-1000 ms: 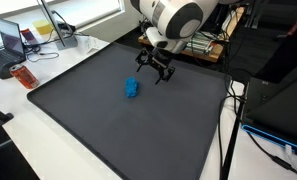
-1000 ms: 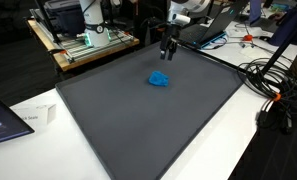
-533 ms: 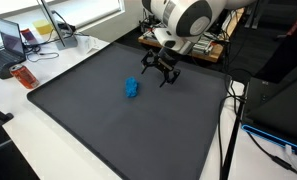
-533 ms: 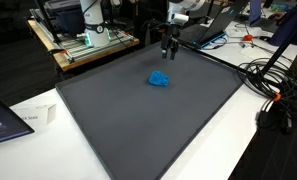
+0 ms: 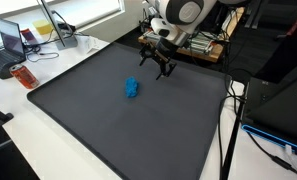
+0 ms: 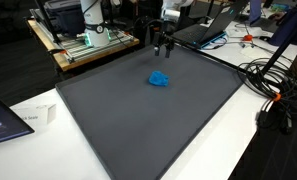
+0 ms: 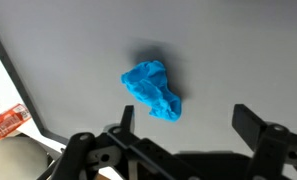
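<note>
A crumpled blue cloth [image 5: 132,89] [image 6: 160,79] [image 7: 153,90] lies on the dark grey mat [image 5: 108,130] [image 6: 148,120]. My gripper [image 5: 154,68] [image 6: 160,46] [image 7: 188,122] hovers above the mat's far part, beyond the cloth and clear of it. Its jaws stand wide open with nothing between them. In the wrist view the cloth sits ahead of the fingertips [image 7: 127,114], nearer one of them, and the bare mat shows in the gap.
A white table edge [image 5: 48,140] borders the mat. A laptop [image 5: 10,40] and a red item [image 5: 24,76] sit at one side. Cables [image 6: 273,85] trail beside the mat. A shelf with equipment [image 6: 83,40] stands behind.
The gripper has shifted a little sideways and toward the mat's far edge, staying open. The blue cloth has not moved.
</note>
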You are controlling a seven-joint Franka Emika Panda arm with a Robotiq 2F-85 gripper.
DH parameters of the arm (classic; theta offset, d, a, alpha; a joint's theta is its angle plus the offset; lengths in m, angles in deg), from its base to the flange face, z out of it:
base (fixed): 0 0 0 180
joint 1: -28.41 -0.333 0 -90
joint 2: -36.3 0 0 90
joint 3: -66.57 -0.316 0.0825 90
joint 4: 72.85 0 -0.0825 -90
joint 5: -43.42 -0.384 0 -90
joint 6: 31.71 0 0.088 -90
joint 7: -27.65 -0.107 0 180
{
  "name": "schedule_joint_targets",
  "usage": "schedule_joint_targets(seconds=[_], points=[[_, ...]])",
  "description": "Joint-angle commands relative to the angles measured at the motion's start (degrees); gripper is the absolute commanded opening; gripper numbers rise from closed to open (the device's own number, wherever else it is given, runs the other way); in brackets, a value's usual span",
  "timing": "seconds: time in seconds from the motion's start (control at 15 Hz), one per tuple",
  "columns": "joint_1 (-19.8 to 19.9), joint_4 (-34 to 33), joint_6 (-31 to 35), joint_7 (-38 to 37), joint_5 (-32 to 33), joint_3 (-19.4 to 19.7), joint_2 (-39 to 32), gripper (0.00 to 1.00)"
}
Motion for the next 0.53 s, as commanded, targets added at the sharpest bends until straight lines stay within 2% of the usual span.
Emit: schedule_joint_targets(seconds=[0.0,0.47], points=[[-2.0,2.2,-0.4,-0.9,-3.0,0.3,0.0,1.00],[-2.5,3.9,-2.9,-0.9,-6.3,-0.3,0.0,1.00]])
